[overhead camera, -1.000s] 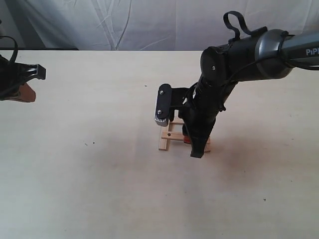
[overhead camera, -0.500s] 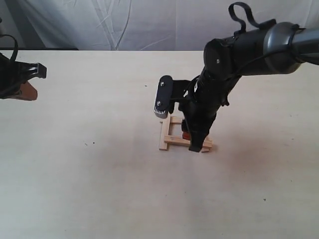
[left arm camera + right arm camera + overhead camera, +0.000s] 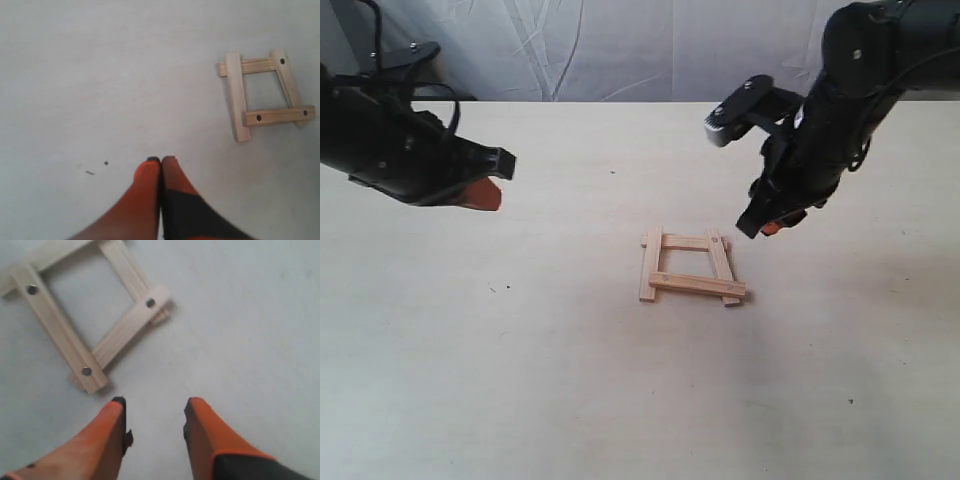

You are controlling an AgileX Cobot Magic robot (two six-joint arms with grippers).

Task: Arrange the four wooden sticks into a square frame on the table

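The four wooden sticks lie as a small square frame (image 3: 690,266) on the pale table (image 3: 520,360), overlapping at the corners with ends poking out. The frame (image 3: 265,92) shows in the left wrist view and the frame (image 3: 85,315) in the right wrist view, dark holes near the stick ends. My right gripper (image 3: 765,226) hangs above the table just right of the frame, open and empty, its orange fingers apart (image 3: 155,407). My left gripper (image 3: 485,192) hovers far to the left of the frame, shut with nothing in it (image 3: 161,160).
A wrinkled white cloth (image 3: 620,50) hangs behind the table's far edge. Tiny dark specks (image 3: 492,290) mark the tabletop left of the frame.
My right gripper has lifted off the frame and pulled back to the right, leaving the sticks in place. The left arm has swung inward from the left edge toward the middle.
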